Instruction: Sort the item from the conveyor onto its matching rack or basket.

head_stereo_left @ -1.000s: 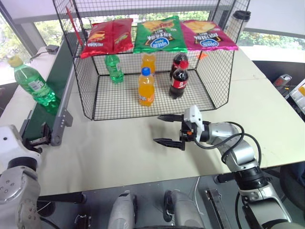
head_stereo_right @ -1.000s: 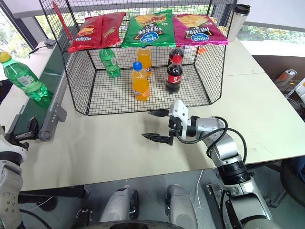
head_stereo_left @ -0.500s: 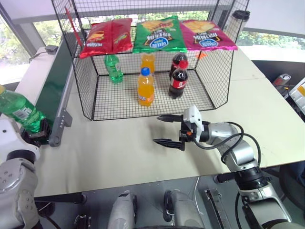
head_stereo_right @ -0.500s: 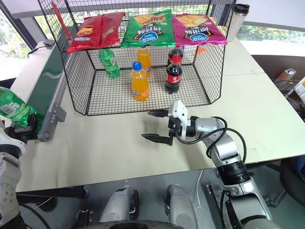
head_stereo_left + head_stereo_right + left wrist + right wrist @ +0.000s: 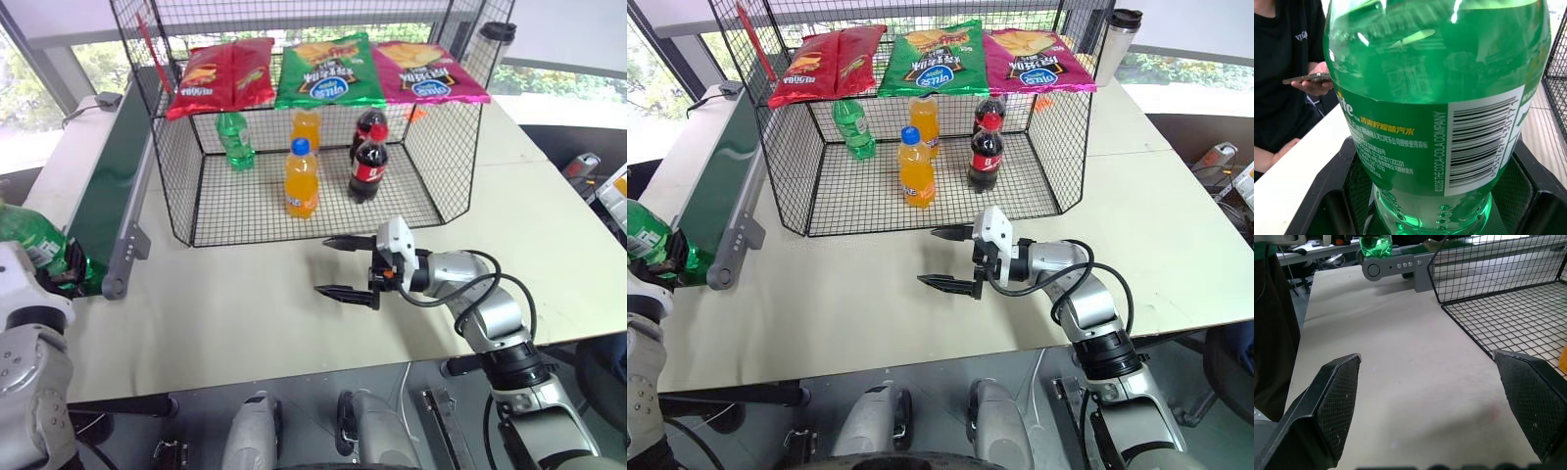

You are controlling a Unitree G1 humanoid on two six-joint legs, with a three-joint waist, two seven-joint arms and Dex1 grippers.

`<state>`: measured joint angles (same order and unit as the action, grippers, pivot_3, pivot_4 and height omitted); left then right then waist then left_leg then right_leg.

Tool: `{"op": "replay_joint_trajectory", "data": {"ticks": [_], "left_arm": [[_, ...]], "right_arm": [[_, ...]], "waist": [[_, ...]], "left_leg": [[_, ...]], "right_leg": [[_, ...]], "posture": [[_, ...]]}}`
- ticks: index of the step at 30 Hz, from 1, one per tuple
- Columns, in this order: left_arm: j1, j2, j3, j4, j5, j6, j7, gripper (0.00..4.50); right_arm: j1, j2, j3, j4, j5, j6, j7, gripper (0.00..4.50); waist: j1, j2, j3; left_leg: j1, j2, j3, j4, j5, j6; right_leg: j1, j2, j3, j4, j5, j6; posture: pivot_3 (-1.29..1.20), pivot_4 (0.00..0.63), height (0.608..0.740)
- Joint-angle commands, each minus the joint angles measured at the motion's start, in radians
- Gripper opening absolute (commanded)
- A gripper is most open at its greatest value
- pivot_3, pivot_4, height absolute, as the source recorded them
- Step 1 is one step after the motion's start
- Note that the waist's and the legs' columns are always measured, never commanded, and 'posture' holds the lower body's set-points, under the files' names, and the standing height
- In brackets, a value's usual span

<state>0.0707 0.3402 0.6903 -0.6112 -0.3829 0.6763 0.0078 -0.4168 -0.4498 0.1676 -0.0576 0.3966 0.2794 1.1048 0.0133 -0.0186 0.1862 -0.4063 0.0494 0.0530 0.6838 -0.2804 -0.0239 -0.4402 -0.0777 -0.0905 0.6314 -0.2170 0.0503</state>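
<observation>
The item, a clear-green soda bottle with a green label, stands at the near end of the conveyor, tilted to the left. My left gripper is shut on its lower body. In the left wrist view the bottle sits between the black fingers. My right gripper hangs open and empty over the table, in front of the black wire-mesh cage. Its wrist view shows the wide-apart fingers and the bottle's base far off.
The cage holds a green bottle, orange bottles and cola bottles, with chip bags lying on top. A tumbler stands at the back right. A person in black holding a phone sits beyond the conveyor.
The bottle travelled down the belt to its near end. My left gripper, open before, has shut on it. The right arm has not moved.
</observation>
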Motion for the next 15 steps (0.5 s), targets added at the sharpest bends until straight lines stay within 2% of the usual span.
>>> {"op": "replay_joint_trajectory", "data": {"ticks": [1, 8, 15], "left_arm": [[-0.02, 0.006, 0.03, -0.048, -0.003, -0.022, 0.024, 2.71], [-0.074, 0.081, 0.068, -0.106, 0.014, -0.017, 0.061, 2.71], [-0.101, 0.179, 0.02, -0.196, -0.101, 0.069, -0.041, 2.71]], "right_arm": [[-0.013, -0.001, -0.009, -0.042, 0.014, -0.006, 0.004, 4.5], [-0.021, 0.003, -0.027, -0.059, 0.054, 0.021, 0.011, 4.5], [-0.055, 0.017, -0.042, -0.092, 0.096, 0.069, -0.016, 4.5]], "waist": [[0.0, 0.0, 0.0], [-0.001, -0.001, 0.0], [-0.001, 0.0, 0.0]], "left_leg": [[0.0, 0.0, 0.0, 0.0, 0.0, 0.0], [0.0, 0.0, 0.0, 0.0, 0.0, 0.0], [0.0, 0.0, 0.0, 0.0, 0.0, 0.0]], "right_leg": [[0.0, 0.0, 0.0, 0.0, 0.0, 0.0], [0.0, 0.0, 0.0, 0.0, 0.001, 0.002], [0.0, 0.0, 0.0, 0.0, 0.001, 0.002]], "posture": [[0.0, 0.15, 0.74], [0.0, 0.15, 0.74], [0.0, 0.15, 0.74]]}}
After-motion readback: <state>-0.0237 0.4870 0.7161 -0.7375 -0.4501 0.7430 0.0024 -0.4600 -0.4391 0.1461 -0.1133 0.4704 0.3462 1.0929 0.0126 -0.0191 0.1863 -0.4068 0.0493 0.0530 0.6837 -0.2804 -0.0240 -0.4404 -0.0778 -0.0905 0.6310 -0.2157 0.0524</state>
